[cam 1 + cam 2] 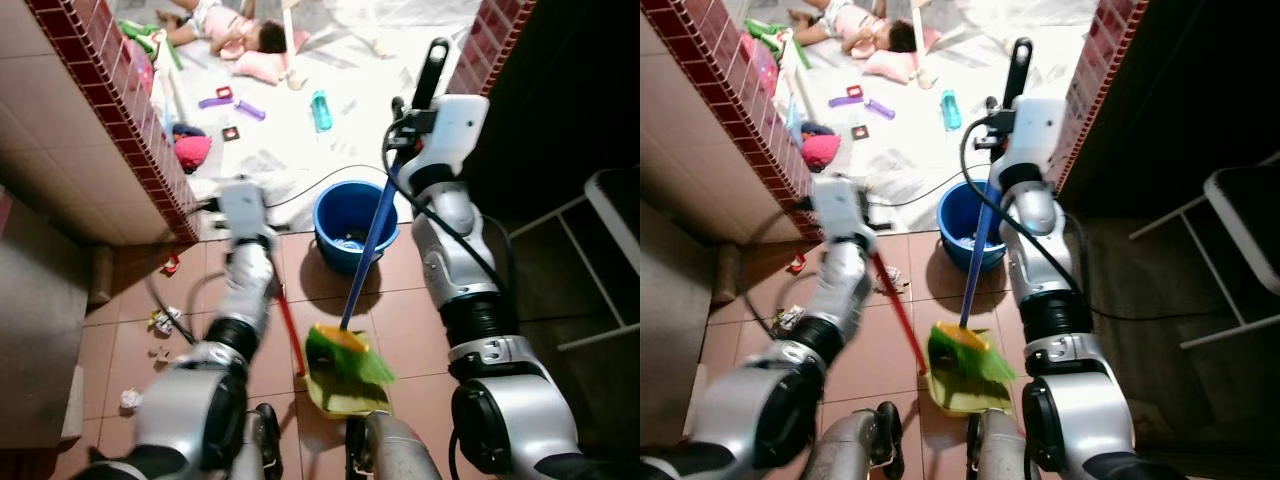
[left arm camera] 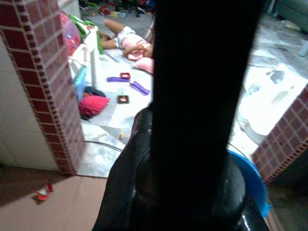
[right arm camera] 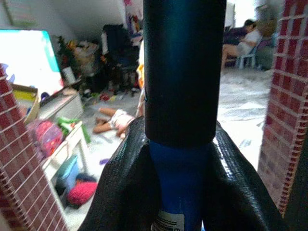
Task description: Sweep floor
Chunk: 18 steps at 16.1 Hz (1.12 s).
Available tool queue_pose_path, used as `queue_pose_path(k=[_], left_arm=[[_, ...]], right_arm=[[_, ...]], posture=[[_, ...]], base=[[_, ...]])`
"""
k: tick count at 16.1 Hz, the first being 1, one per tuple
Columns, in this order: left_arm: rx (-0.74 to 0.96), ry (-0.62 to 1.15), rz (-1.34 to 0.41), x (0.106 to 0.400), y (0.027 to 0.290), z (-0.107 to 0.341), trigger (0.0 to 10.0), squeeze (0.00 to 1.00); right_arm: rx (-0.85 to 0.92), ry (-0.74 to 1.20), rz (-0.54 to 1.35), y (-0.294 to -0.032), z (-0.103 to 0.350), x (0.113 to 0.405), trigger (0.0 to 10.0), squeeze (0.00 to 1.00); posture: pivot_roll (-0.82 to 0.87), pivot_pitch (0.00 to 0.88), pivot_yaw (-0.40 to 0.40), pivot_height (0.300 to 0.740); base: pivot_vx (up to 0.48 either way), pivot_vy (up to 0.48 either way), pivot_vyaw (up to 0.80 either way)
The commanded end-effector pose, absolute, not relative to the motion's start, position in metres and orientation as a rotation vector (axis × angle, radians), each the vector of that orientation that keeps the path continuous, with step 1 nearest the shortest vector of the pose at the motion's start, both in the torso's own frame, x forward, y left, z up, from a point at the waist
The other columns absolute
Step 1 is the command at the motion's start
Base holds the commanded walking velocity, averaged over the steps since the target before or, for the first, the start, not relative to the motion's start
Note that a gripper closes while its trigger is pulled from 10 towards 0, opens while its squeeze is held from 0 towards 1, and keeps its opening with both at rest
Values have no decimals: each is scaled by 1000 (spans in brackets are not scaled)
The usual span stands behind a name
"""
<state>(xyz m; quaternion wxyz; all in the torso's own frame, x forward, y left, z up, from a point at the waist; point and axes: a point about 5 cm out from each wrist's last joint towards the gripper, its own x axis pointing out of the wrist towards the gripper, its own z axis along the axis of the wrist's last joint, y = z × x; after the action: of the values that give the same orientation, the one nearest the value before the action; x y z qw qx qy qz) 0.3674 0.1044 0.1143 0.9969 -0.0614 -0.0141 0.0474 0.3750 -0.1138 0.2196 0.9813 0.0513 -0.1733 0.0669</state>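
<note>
Head view shows your right claw (image 1: 415, 108) clenched on the blue broom (image 1: 352, 345), bristles in the dustpan (image 1: 335, 392) your left claw (image 1: 262, 268) grasps; next sweep the scraps (image 1: 165, 322) left of it

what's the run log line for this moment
right gripper: shut on broom handle | left gripper: shut on dustpan handle | broom head: on dustpan | bucket: behind

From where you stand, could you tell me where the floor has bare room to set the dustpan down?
Bare tile lies right of the blue bucket toward the chair. Left is crowded: litter scraps by the brick wall; the dustpan sits under the broom.
</note>
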Motion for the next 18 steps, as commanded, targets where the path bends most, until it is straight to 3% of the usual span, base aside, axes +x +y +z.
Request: queue_pose_path(k=[1, 8, 11, 13, 18], left_arm=[[-101, -60, 5, 368, 106, 117, 10000, 0], [-134, -112, 37, 372, 126, 127, 10000, 0], [-114, -172, 55, 373, 138, 139, 10000, 0], [-100, -261, 110, 372, 156, 156, 10000, 0], [-91, -369, 180, 364, 173, 184, 10000, 0]], right_arm=[[129, -474, 138, -115, 244, 372, 10000, 0], [87, -562, 55, -135, 252, 369, 10000, 0], [-48, -574, 17, -143, 248, 369, 10000, 0], [-95, -453, -15, -157, 216, 370, 10000, 0], [-109, -274, -83, -174, 165, 362, 10000, 0]], posture=[[-160, 64, -9, 740], [-143, 61, 13, 740], [-133, 75, 19, 740], [-126, 76, 17, 740], [-116, 69, 8, 740]], base=[[0, 0, 0], [0, 0, 0], [0, 0, 0], [0, 0, 0], [0, 0, 0]])
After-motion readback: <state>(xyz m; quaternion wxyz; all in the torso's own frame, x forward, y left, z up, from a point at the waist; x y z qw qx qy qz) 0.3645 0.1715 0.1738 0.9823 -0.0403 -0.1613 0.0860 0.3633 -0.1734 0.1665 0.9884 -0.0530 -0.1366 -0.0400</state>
